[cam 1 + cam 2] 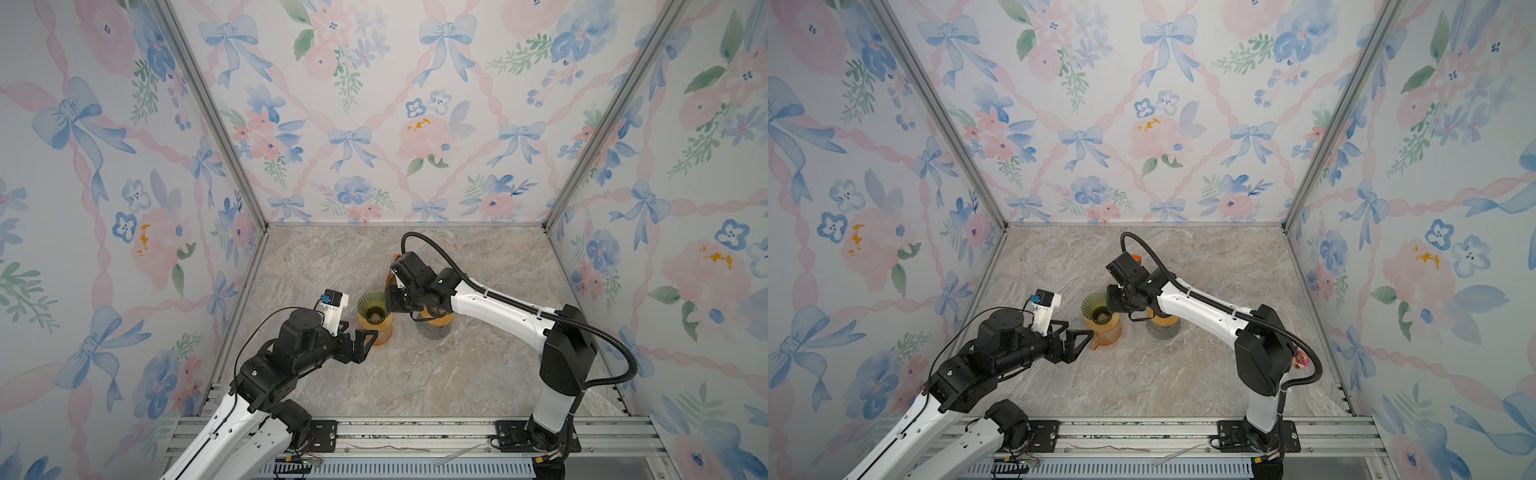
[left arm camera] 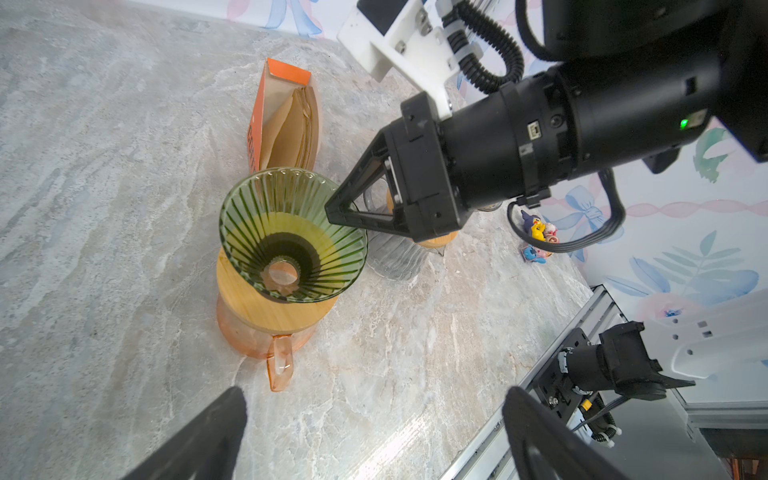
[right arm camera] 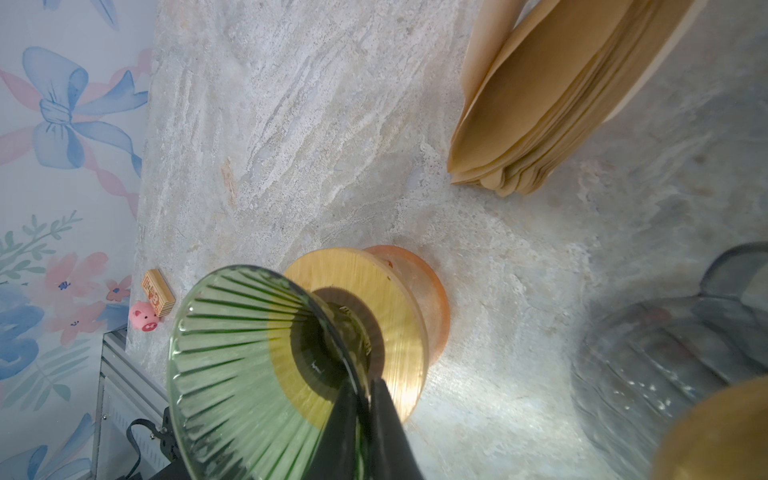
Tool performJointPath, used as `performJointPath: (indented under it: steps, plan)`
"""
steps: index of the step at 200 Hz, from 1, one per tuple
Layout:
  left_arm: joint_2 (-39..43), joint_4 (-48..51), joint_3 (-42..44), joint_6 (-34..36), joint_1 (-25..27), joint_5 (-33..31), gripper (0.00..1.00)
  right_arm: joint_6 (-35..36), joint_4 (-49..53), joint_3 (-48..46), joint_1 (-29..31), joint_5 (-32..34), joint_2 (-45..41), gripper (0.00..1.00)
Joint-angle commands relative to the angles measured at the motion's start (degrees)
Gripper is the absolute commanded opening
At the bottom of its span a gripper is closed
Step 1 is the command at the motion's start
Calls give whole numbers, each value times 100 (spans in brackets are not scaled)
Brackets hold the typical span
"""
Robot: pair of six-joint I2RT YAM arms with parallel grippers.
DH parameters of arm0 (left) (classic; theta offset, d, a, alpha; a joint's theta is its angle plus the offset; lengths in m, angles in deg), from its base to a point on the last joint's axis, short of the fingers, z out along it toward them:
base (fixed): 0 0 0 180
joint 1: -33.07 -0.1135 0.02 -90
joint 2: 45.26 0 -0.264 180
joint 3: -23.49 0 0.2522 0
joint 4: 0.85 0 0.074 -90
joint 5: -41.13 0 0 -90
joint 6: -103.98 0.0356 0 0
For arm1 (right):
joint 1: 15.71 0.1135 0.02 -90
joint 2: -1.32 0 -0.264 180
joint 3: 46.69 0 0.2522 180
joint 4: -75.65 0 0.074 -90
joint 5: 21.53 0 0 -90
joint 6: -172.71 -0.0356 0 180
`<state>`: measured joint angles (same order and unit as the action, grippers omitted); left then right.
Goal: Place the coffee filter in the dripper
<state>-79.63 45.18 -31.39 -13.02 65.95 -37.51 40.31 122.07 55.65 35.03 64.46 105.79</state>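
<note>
Currently the right gripper [image 3: 365, 392] is closed almost completely. One finger lies inside and one outside the rim wall of the dripper [image 3: 232, 353], and the thin glass is pinched between them. The dripper is a green ribbed glass cone on a wooden collar [image 2: 266, 307]. It sits upright on an orange glass server [image 2: 249, 336] on the marble-patterned tabletop [image 2: 104, 166]. The cone's inside shows bare ribs down to the outlet hole.

The left gripper [image 2: 374, 397] has its jaws spread to full width and holds nothing. It is raised, near the server on the handle side. The server handle [image 2: 280, 365] points toward the gap between its fingers, and in the left wrist view the two are apart.

The coffee filters [image 2: 291, 124] are a stack of brown paper cones standing in an opened orange box [image 2: 257, 124]. The box is on the tabletop on the far side of the right gripper, toward the back wall. In both top views it is partly hidden under that gripper's wrist. Seen from the left gripper, the box stands beyond the dripper. Neither gripper touches the filters.

A clear ribbed vessel [image 2: 395, 257] with a wooden lid stands just beside the server, beneath the body of the right gripper.
</note>
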Motion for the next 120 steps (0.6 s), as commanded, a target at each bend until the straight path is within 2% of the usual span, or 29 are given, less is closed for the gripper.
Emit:
performJointPath:
  steps: [1,120]
  plan:
    - [-35,-52,34,17,-42,24,98,-2,11,-20,59,83,-185,12]
    - [-34,-47,34,17,-45,20,98,39,102,120,57,133,-207,18]
